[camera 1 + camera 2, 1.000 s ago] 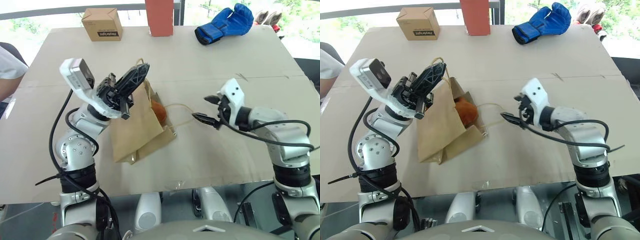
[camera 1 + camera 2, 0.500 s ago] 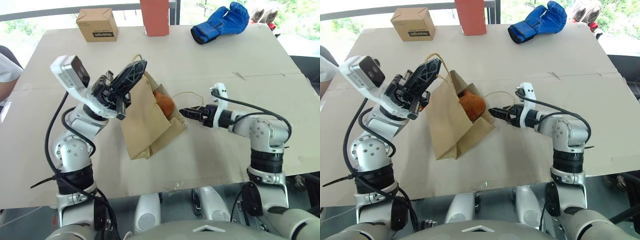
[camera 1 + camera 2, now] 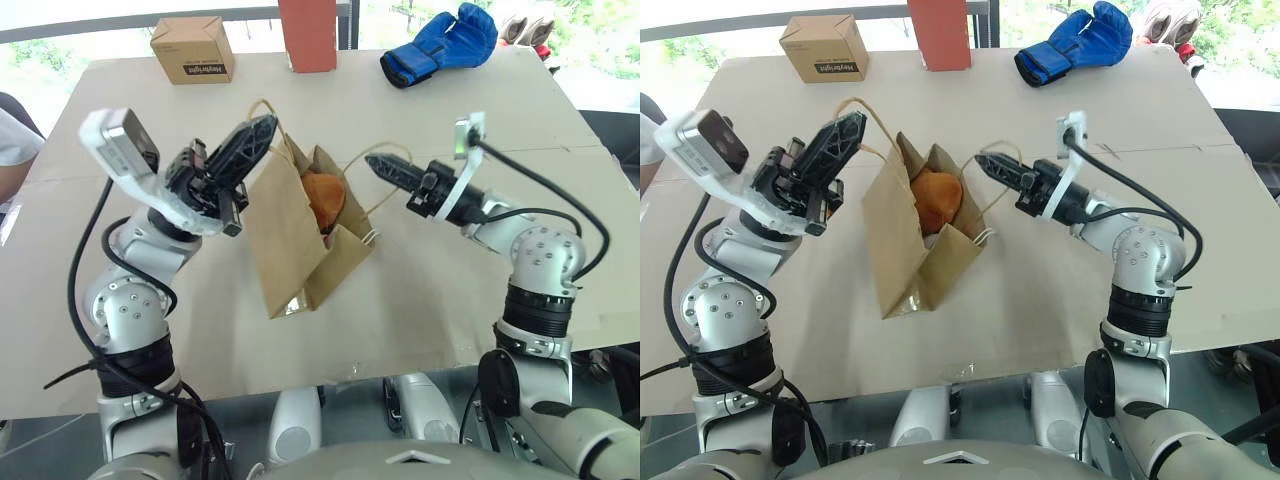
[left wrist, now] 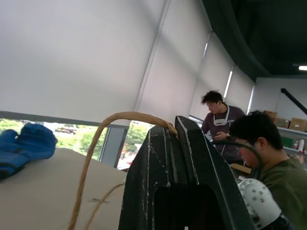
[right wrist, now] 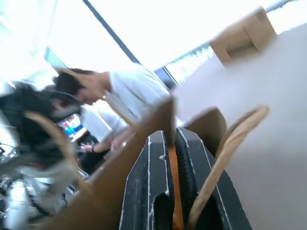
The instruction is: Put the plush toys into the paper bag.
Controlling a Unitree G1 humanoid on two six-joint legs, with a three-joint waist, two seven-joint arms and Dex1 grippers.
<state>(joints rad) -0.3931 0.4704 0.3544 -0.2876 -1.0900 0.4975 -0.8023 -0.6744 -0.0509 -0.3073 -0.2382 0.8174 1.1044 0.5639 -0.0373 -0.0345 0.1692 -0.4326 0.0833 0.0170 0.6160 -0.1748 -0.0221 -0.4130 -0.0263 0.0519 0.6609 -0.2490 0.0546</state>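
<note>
Here, the left gripper (image 3: 262, 133) is clenched on one twisted paper loop handle (image 3: 262, 104) of the plain brown kraft paper bag (image 3: 300, 245), holding it up. The right gripper (image 3: 374, 162) is pinched shut on the other loop handle (image 3: 358, 158), at 3 o'clock of the bag's mouth. The bag stands open between both grippers on the beige cardboard-covered table (image 3: 450, 300). A lumpy brown plush toy (image 3: 322, 197) sits inside it. At 12 o'clock, well apart, stand a small printed cardboard box (image 3: 192, 49) and a tall red-orange box (image 3: 310, 34); a blue boxing glove (image 3: 440, 44) lies at 1 o'clock.
</note>
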